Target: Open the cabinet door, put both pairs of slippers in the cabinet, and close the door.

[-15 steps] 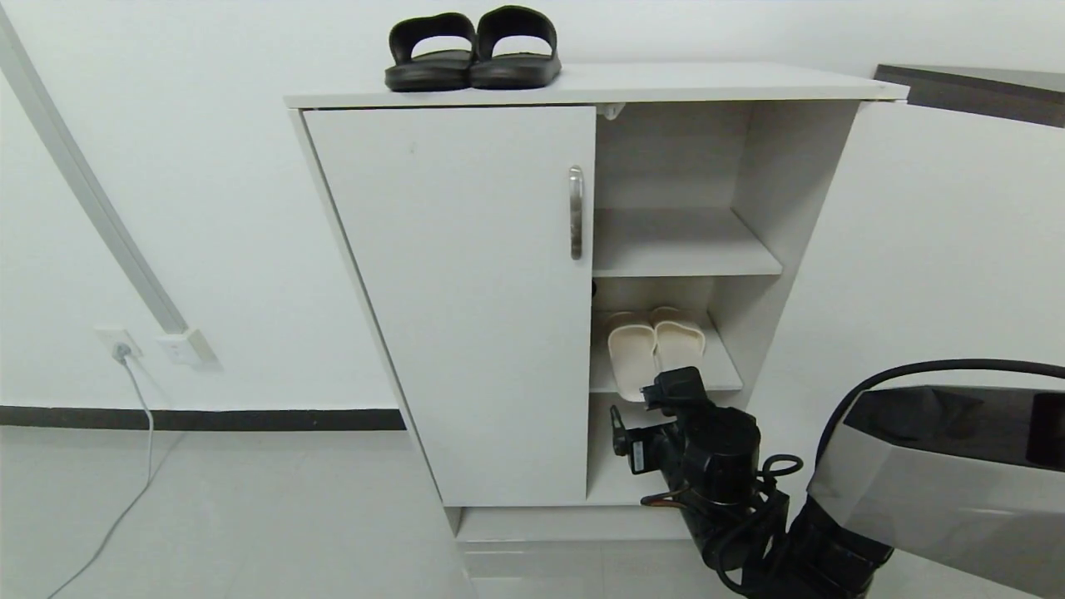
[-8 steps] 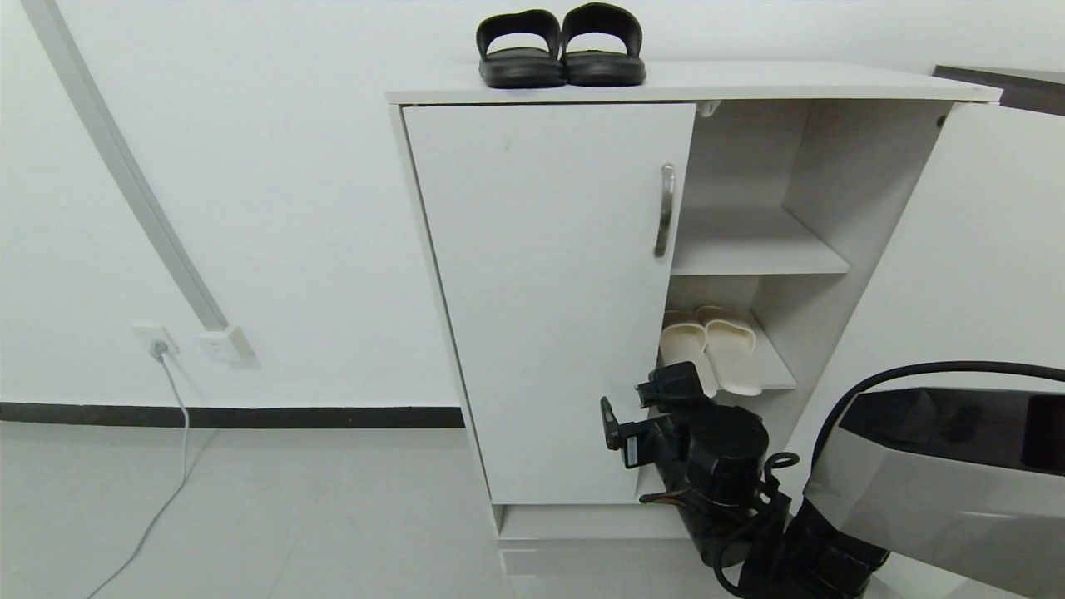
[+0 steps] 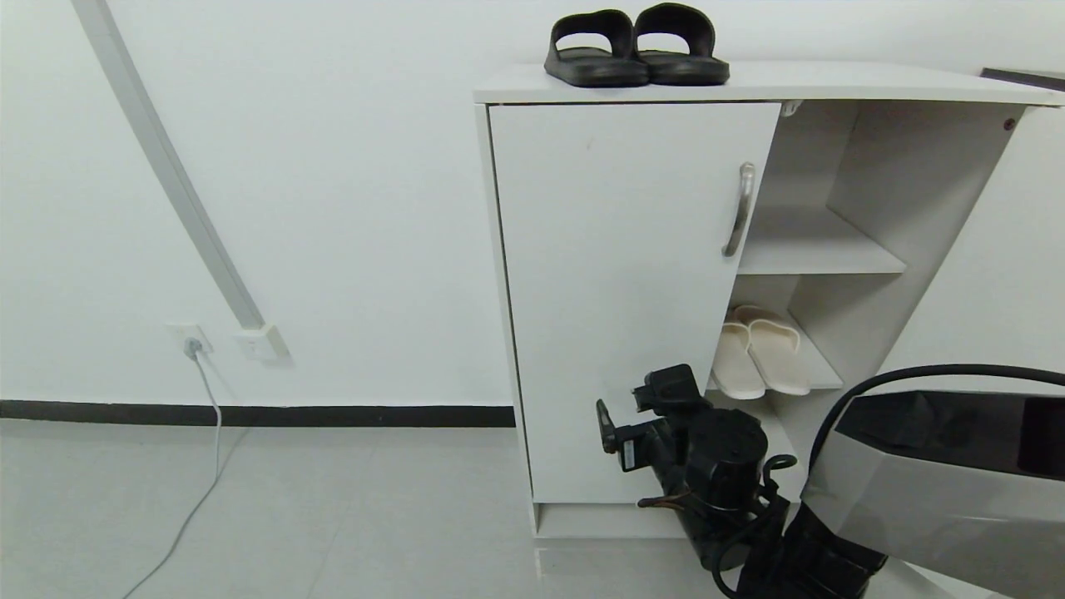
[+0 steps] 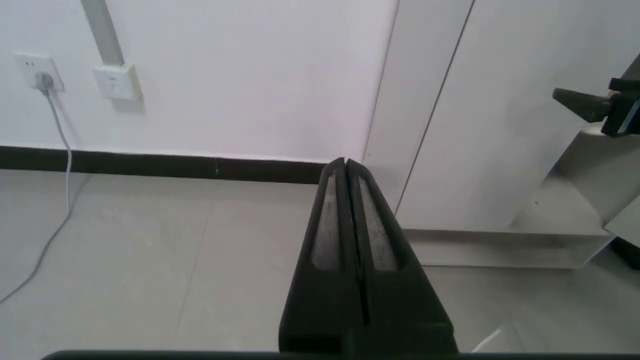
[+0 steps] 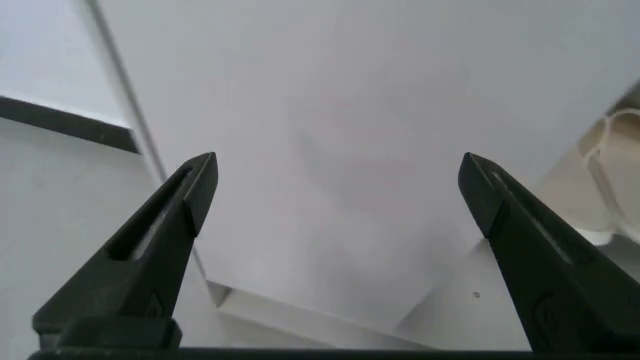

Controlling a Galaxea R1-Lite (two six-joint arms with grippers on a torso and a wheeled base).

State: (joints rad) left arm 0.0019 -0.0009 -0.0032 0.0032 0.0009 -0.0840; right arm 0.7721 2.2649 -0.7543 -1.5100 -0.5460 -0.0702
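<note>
A pair of black slippers (image 3: pixel 636 48) sits on top of the white cabinet (image 3: pixel 832 81). Its left door (image 3: pixel 616 291), with a metal handle (image 3: pixel 739 210), is closed, and the right door (image 3: pixel 998 274) stands wide open. A cream pair of slippers (image 3: pixel 761 353) lies on the lower shelf, one edge also showing as the cream slipper (image 5: pixel 615 170). My right gripper (image 3: pixel 632 406) is open and empty, low before the closed door (image 5: pixel 350 150), its tips (image 5: pixel 340 165) spread wide. My left gripper (image 4: pixel 344 168) is shut on nothing, low over the floor left of the cabinet.
A grey conduit (image 3: pixel 166 166) slants down the wall to a switch box (image 3: pixel 260 343) and a socket with a cable (image 3: pixel 193 343) trailing to the floor. The upper shelf (image 3: pixel 815 249) holds nothing. A dark furniture edge (image 3: pixel 1023 76) shows at the far right.
The whole head picture has shifted, so the camera moved left and the cabinet sits farther right. The right gripper now faces the closed left door instead of the open compartment.
</note>
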